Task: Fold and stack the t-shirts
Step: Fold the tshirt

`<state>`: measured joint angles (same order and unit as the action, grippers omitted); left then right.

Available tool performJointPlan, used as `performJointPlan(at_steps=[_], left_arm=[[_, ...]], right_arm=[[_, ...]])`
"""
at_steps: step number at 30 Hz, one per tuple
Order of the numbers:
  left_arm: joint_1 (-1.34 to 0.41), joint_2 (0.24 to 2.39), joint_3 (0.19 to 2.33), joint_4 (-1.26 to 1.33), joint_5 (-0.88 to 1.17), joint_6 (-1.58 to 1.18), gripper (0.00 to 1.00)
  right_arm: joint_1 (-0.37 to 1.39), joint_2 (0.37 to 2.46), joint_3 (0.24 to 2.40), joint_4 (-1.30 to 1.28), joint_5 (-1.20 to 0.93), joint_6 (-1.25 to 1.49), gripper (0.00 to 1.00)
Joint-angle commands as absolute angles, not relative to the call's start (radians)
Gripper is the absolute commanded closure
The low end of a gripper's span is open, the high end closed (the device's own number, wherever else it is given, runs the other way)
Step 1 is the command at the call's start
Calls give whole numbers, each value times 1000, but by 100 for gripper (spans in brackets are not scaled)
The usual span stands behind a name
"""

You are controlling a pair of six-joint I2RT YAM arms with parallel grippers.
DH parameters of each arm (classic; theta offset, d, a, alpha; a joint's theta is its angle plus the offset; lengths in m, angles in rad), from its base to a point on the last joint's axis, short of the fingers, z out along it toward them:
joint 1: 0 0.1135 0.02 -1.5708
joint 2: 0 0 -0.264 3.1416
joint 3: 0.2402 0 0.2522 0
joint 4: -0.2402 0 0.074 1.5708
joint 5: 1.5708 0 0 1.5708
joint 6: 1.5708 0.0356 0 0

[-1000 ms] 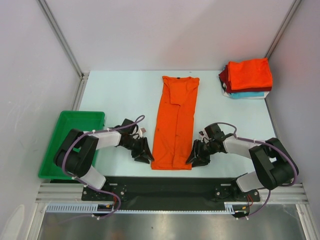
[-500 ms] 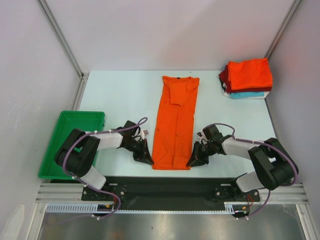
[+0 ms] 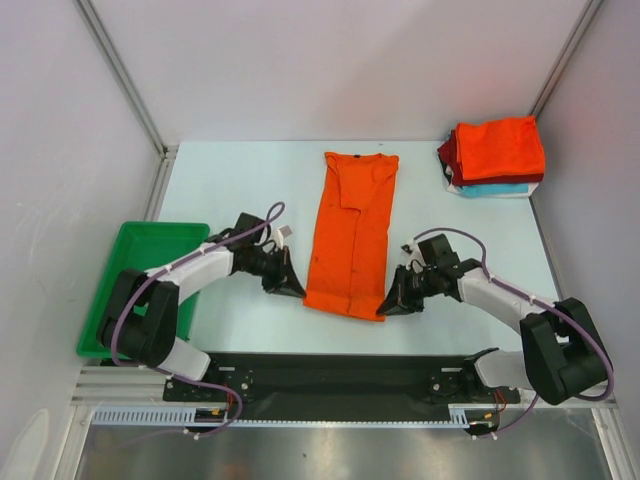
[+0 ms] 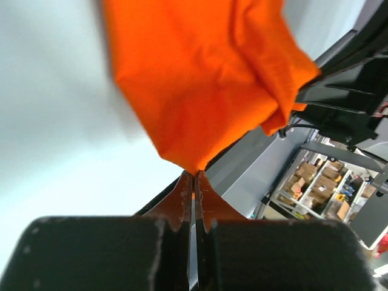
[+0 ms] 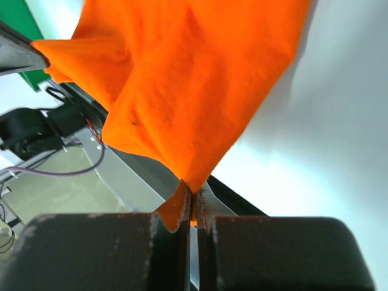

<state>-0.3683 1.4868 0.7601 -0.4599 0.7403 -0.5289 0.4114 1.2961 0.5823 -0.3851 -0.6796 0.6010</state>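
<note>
pinching the two near corners of the orange t-shirt [image 3: 350,235], both arms are beginning what i am judging to be the next fold. the left gripper [image 3: 298,291] is gripping the near left corner with its jaws pressed together and only thin cloth between them. the right gripper [image 3: 386,307] is gripping the near right corner in the same way. the shirt is lying as a long narrow strip in the middle of the desk [image 3: 240,190], with the collar end pointing to the far edge. its near end is looking slightly raised from the surface.

to do this step well, i am thinking that both corners should be going up together at the same height and travelling straight toward the collar. the hem between them should be staying stretched but not pulled hard. the far part of the shirt should not be sliding. the lifted end should be coming down with its side edges matching those underneath.

some things are hard to make out. the wrist views are showing only cloth very close, partly blurred on the left, so i cannot tell how many layers each gripper is catching. in the top view the grippers are covering the corners themselves. the stack of folded t-shirts [image 3: 495,152] is sitting at the far right corner of the desk, and only thin edges of its lower shirts are showing, so their number is not clear. the left arm is covering part of the green tray [image 3: 150,232] beside the left edge.
</note>
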Motion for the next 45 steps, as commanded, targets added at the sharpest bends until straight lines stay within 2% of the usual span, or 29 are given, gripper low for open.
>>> performJointPlan(at_steps=[1, 17, 36, 38, 39, 40, 41, 42, 43, 45], left_arm=[[-364, 1466, 862, -497, 767, -465, 99], [-318, 1733, 1273, -457, 701, -411, 100], [-288, 2183, 1758, -416, 684, -361, 100], [-288, 2195, 1776, -408, 670, -353, 100], [-288, 2203, 1781, -410, 649, -347, 97], [-288, 2207, 1784, -411, 637, -344, 90], [-288, 2206, 1784, -414, 627, -339, 79], [-288, 2203, 1784, -419, 596, -341, 61], [-288, 2192, 1783, -423, 589, -341, 57], [-287, 2174, 1778, -436, 575, -322, 52]], right_arm=[[380, 1281, 649, -422, -716, 552, 100], [222, 1472, 865, -264, -716, 509, 100], [158, 1902, 1284, -167, -670, 472, 100], [155, 1927, 1310, -169, -652, 469, 87], [153, 1934, 1313, -169, -620, 469, 77], [150, 1940, 1318, -170, -611, 469, 60], [146, 1945, 1322, -164, -607, 465, 54], [143, 1942, 1321, -163, -609, 462, 49], [137, 1939, 1322, -173, -611, 456, 43], [129, 1910, 1307, -187, -629, 437, 40]])
